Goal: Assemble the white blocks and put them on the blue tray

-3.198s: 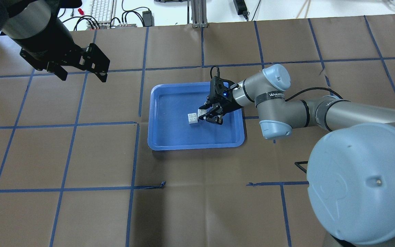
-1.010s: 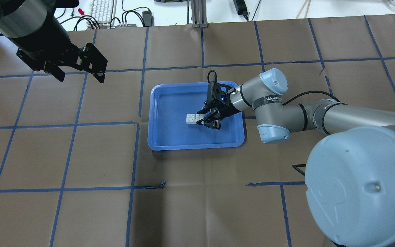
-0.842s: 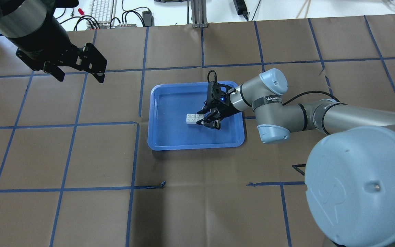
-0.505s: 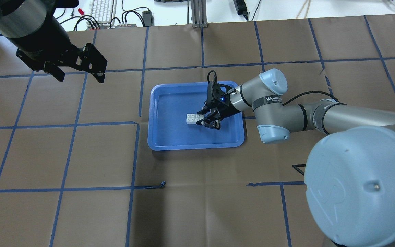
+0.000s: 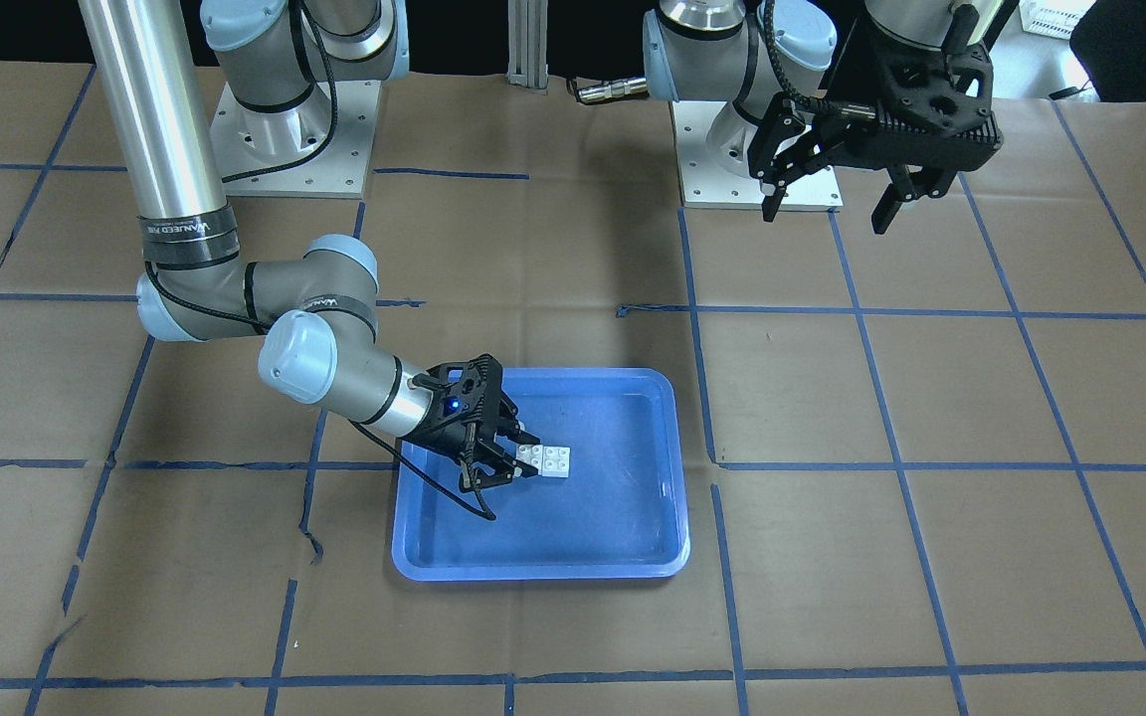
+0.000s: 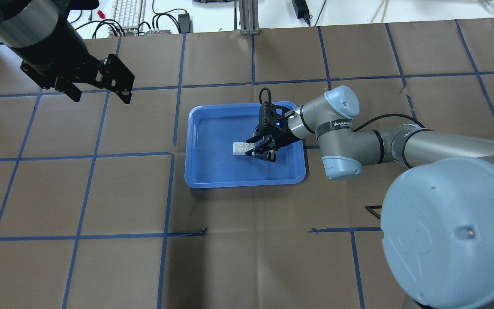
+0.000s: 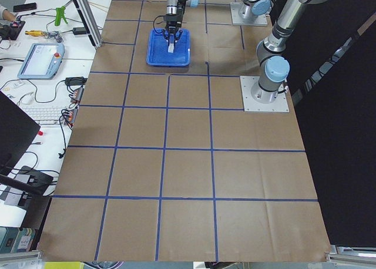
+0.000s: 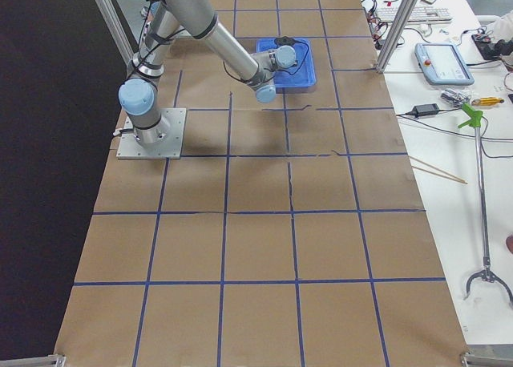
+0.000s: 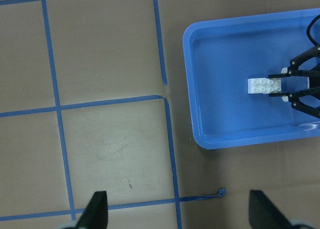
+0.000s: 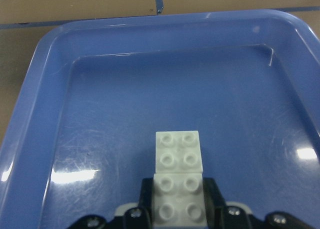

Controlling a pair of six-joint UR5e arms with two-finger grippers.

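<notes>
Right gripper (image 6: 252, 149) jaws grasp near white block (image 10: 179, 201), touching far white block (image 10: 178, 152). I should open the right jaws, let go of the block. Left gripper (image 5: 825, 211) jaws released.

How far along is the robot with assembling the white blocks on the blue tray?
Done: both white blocks lie in the blue tray, side by side and touching, all studs showing. In hand: the right gripper has its jaws closed on one of them. Remaining: they do not look stacked, but only letting go seems to remain. The left gripper hangs open, aside.
</notes>
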